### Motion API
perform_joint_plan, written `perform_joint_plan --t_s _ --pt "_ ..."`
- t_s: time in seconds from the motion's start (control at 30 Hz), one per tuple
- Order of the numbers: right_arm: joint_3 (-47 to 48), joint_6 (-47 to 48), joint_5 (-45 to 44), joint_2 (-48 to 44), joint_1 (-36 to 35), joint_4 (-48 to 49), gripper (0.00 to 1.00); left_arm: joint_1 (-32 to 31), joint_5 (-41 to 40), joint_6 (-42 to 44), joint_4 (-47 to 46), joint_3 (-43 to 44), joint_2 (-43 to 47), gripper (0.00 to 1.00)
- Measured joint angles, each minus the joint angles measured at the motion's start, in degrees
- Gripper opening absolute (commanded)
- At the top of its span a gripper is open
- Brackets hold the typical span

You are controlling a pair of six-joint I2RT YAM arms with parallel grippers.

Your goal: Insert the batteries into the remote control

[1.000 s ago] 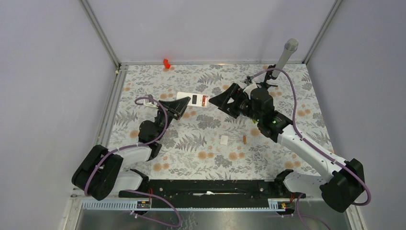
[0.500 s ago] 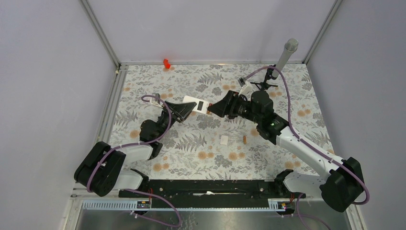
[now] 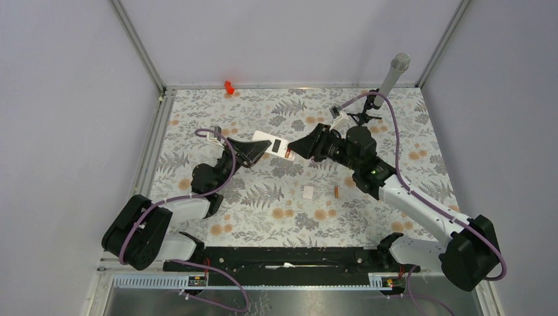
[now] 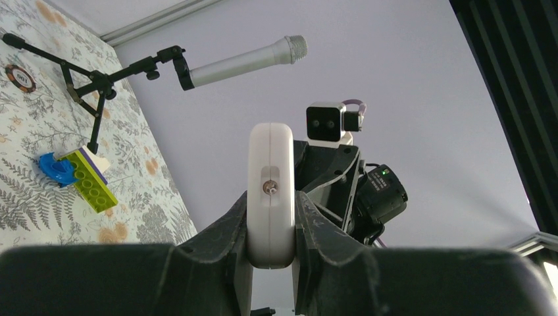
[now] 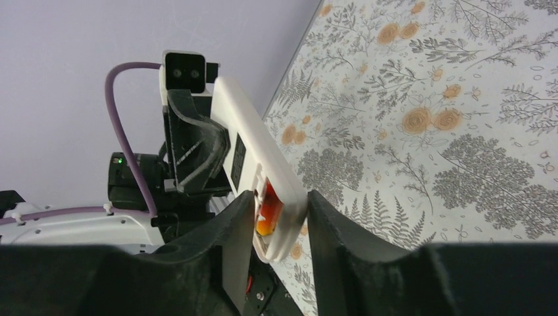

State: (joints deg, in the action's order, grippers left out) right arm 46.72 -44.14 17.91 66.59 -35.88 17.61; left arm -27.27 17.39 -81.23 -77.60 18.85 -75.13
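Note:
The white remote control [image 3: 273, 145] hangs above the cloth between both arms. My left gripper [image 3: 260, 150] is shut on its left end; in the left wrist view that end [image 4: 270, 197] sits clamped between the fingers [image 4: 270, 230]. My right gripper [image 5: 281, 217] straddles the other end of the remote [image 5: 253, 148] with its jaws narrowed and a thin gap left at the back side. One orange battery [image 5: 266, 214] lies in the open compartment, facing the left finger. Another battery [image 3: 335, 192] lies loose on the cloth.
A small white square cover [image 3: 307, 191] lies beside the loose battery. A microphone [image 3: 397, 71] on a black stand rises at the back right, with a blue disc [image 4: 58, 168] and a yellow-green block [image 4: 92, 183] near its foot. A red piece [image 3: 228, 86] sits at the far edge.
The left arm has carried the remote slightly to the right. The right gripper has stayed at its free end, and its jaws have narrowed around it.

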Motion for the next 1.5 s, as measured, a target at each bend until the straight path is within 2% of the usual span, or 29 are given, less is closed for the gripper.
perform_joint_plan --t_s 0.2,0.43,0.47,0.57,0.63,0.7,0.87,1.03,1.17,1.3,1.5 --pt "-0.1 -0.9 -0.5 0.4 0.0 1.1 0.27 0.0 0.4 0.0 -0.1 0.1 0.2 0.0" --pt "-0.1 -1.8 -0.7 0.7 0.1 1.5 0.25 0.2 0.4 -0.1 0.0 0.1 0.5 0.0" --pt "-0.1 -1.8 -0.7 0.8 0.1 1.6 0.3 0.2 0.4 -0.1 0.0 0.1 0.5 0.0" --pt "-0.1 -1.7 -0.7 1.1 0.1 1.5 0.65 0.3 0.4 0.0 0.4 0.1 0.5 0.0" --pt "-0.1 -1.5 -0.7 1.2 0.0 0.5 0.83 0.2 0.4 0.0 0.6 0.1 0.5 0.0" --pt "-0.1 -0.9 -0.9 1.0 0.0 -0.9 0.9 0.2 0.4 0.3 0.8 0.1 0.5 0.0" --pt "0.2 2.9 -4.2 -2.7 0.0 -9.0 0.99 1.0 -0.2 1.5 1.1 -1.2 0.5 0.0" --pt "3.5 8.6 -13.8 -5.6 0.0 -23.7 0.99 2.0 -1.5 3.3 3.3 -3.9 0.6 0.0" --pt "3.3 11.5 -23.6 -4.6 0.0 -34.6 0.78 2.2 -2.8 5.1 7.5 -5.2 2.3 0.0" --pt "1.3 12.7 -29.2 0.4 0.0 -42.5 0.62 2.2 -3.8 7.6 12.4 -5.5 6.1 0.0" --pt "-2.4 12.8 -30.6 7.3 0.0 -45.8 0.59 2.2 -5.5 12.2 21.8 -5.5 13.6 0.01"
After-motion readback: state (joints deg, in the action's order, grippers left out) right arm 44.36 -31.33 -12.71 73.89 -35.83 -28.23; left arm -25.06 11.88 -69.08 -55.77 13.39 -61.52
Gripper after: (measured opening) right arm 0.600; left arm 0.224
